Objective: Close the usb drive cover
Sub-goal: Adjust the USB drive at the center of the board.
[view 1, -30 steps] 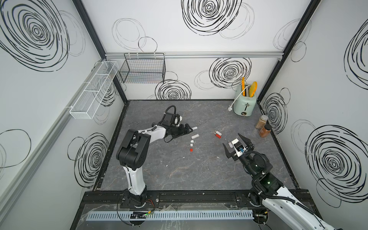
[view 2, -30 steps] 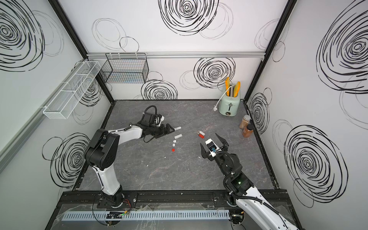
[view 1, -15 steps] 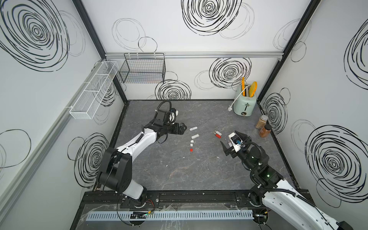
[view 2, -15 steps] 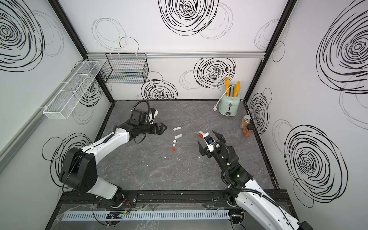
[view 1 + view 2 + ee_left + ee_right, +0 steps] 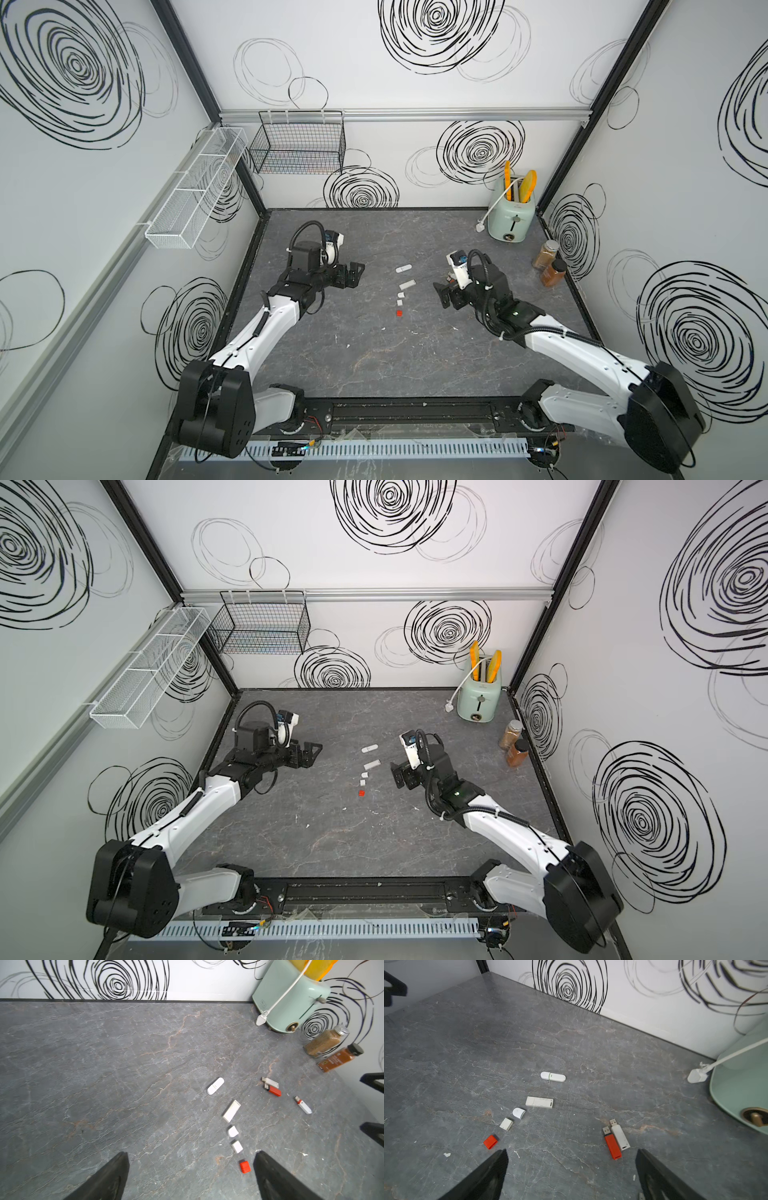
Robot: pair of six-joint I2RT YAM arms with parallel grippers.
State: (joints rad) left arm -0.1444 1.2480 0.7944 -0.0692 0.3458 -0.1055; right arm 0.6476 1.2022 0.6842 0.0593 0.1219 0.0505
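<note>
I see the left gripper [image 5: 354,275] and the right gripper [image 5: 441,293] facing each other over the grey counter [image 5: 374,357], both with jaws wide apart and holding nothing. Between them, in both top views, runs a short line of small parts. From the near end it goes red cap [image 5: 245,1166], square white cap [image 5: 237,1146], rounded white cap [image 5: 233,1131], then a rectangular white capped drive [image 5: 231,1111] and a rounded white capped drive [image 5: 215,1086]. All of them lie flat and apart from one another.

The open drives lie on the right gripper's side. In the right wrist view the red drive [image 5: 612,1146] and the white drive [image 5: 619,1136] lie side by side, touching, with their metal plugs bare. The left wrist view shows a banded drive [image 5: 303,1105], white with a red collar and a bare plug, lying apart from that pair. In the top views the right arm hides most of these.

A mint toaster [image 5: 511,216] and two spice jars [image 5: 549,264] stand at the far right edge.
</note>
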